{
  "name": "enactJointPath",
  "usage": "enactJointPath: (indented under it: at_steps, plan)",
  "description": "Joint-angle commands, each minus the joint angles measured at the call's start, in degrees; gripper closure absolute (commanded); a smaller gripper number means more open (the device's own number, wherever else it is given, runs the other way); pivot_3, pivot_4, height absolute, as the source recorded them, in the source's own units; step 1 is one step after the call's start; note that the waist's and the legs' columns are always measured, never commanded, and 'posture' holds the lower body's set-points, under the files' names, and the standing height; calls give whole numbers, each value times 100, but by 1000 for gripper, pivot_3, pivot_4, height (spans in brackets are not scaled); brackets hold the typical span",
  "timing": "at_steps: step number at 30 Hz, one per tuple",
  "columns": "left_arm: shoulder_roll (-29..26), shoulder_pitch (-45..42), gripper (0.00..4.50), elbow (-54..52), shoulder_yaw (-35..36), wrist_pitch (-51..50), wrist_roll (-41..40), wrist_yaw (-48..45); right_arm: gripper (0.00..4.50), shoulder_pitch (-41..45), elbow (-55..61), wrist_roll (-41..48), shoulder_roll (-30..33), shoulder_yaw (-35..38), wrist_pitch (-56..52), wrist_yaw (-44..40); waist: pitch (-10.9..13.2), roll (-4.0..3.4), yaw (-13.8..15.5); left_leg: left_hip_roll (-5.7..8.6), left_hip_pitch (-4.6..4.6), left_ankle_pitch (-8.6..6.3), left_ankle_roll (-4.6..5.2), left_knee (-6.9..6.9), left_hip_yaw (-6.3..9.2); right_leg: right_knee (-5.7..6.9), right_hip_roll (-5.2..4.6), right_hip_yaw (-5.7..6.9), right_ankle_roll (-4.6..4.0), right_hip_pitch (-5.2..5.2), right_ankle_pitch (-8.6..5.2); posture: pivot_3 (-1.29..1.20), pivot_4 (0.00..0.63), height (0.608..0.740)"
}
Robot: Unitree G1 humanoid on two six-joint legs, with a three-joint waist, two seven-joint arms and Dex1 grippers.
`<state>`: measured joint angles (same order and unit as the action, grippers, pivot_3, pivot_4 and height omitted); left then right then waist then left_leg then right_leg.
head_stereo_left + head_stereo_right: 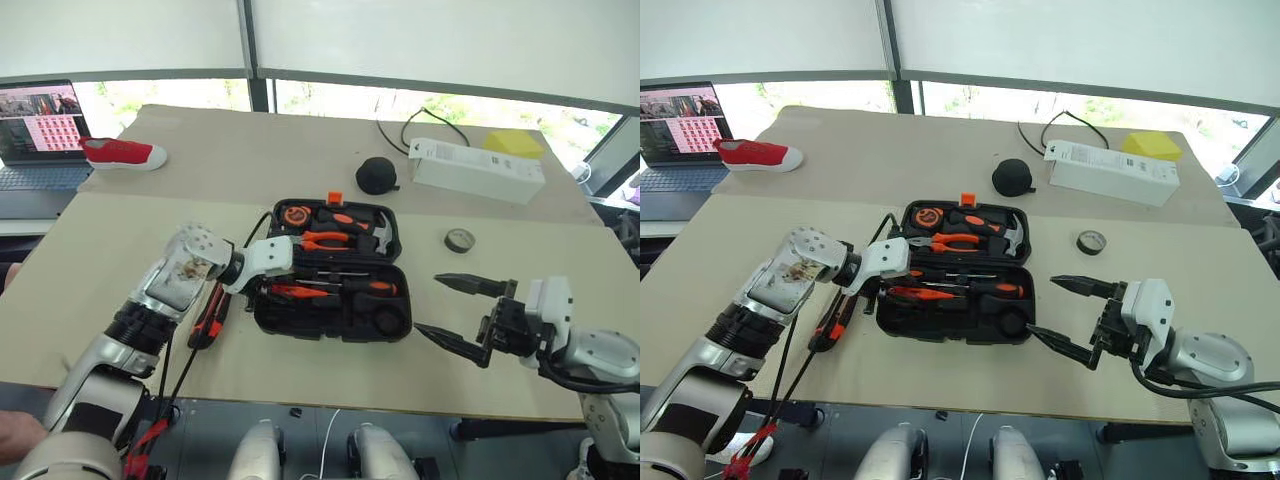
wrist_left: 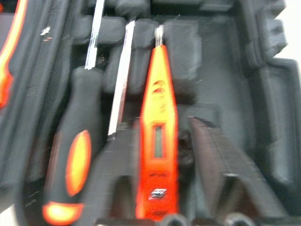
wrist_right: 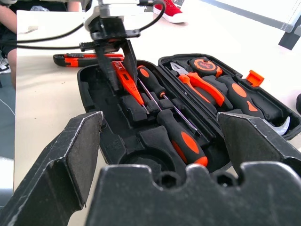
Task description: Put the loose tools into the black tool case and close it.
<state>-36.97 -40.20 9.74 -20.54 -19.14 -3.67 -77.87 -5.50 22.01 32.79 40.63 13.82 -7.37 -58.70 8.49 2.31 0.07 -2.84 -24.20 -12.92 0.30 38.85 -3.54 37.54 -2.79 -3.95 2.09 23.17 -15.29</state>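
The black tool case [image 1: 335, 270] lies open in the middle of the frame on the tan table [image 1: 120, 250], its lid half toward the windows and its tray half nearer the robot. The left gripper [image 3: 117, 66] reaches into the left end of the tray half, its two fingers parted on either side of the thin orange tester screwdriver [image 2: 157, 136], which lies in its slot; I cannot tell whether the fingers touch it. Beside the tester, two black-and-orange screwdrivers [image 3: 181, 134] sit in their slots in the same half. The lid half holds orange-handled pliers [image 1: 325, 240], a round tape measure [image 1: 296, 214] and a hammer [image 1: 381, 231], with the small orange latch [image 1: 335, 197] standing up at its far edge. The orange-black utility knife [image 1: 208, 315] lies loose on the table just left of the case, under the left arm. The small dark tape roll [image 1: 459, 240] lies on the table to the right of the case, well apart from it. The right gripper [image 1: 462, 315] hovers at the lower right, level, fingers spread wide and holding nothing. At the upper left sit a red shoe [image 1: 122, 153] and a laptop [image 1: 40, 130]; a round black pouch [image 1: 376, 174], a white box [image 1: 476, 168] and a yellow pad [image 1: 513, 142] lie toward the far side.
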Motion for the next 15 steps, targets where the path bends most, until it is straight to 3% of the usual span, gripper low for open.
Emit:
enactJointPath:
  at_steps: [1, 8, 12, 15]
  plan:
    - [-22, -114, 1333, -12, 654, 671, -526, -146, 0, 51, 70, 82, 2, 31, 0, -37, 0, 0, 2, 0, -2, 0, 0, 2, 0, 1, 0, 0, 0, 1, 0, 0, 150, 740]
    - [-31, -132, 1333, 203, 1084, 1099, -792, -183, 0, 110, 18, 72, -5, -34, -38, -43, 0, -1, 5, 0, 1, 0, 0, 5, 0, 3, -1, 0, 0, -2, 0, 0, 150, 740]
    - [158, -3, 2371, 564, 1089, 1270, -795, -45, 0, 174, 20, 61, -38, -107, -47, 13, 0, 0, 13, 1, 1, 0, 0, 7, 0, 4, 0, 0, 0, -3, 0, 0, 150, 740]
    - [282, 173, 3547, 813, 1030, 1375, -766, -15, 0, 191, 33, 58, -58, -121, -47, 43, 0, 0, 14, 1, 1, 0, 0, 7, -1, 5, -1, 0, 0, -3, 0, 0, 150, 740]
